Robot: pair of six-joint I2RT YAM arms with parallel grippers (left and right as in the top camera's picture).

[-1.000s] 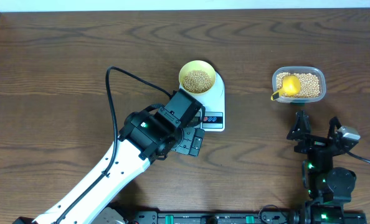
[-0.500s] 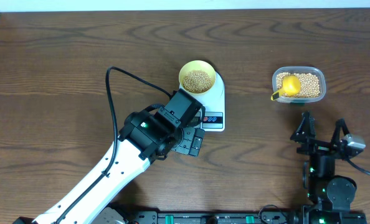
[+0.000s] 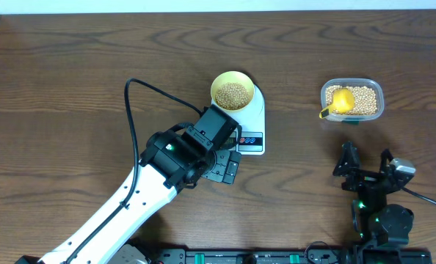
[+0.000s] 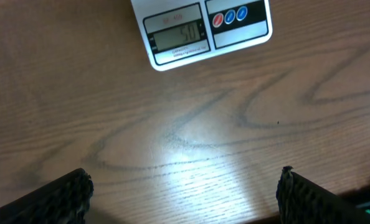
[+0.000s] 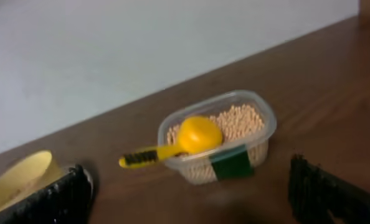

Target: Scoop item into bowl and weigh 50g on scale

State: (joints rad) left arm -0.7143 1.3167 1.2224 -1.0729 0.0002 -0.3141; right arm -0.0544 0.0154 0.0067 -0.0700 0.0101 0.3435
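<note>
Dark wooden table [image 3: 71, 66] fills the overhead view. The white kitchen scale [image 3: 256, 117] sits near its middle, with the pale-yellow bowl [image 3: 233, 92] on the scale's far end, off-centre toward one corner, and a heap of beans [image 3: 233, 95] inside it. The left gripper [image 4: 185, 190] hovers over bare wood just beside the scale's button end, fingers spread wide and holding nothing. The right gripper [image 3: 365, 163] is also wide open and empty, near the clear tub [image 3: 379, 92], where the yellow scoop [image 3: 341, 101] lies on the remaining beans.

The weighing looks finished or nearly so. The main risk is the left arm brushing the scale or the off-centre bowl as it pulls away, which could shift the reading or spill beans.

Only the left wrist view shows the display [image 4: 175, 38], whose soft digits seem to read fifty. The right wrist view best shows the tub's side wall and its dark label.
</note>
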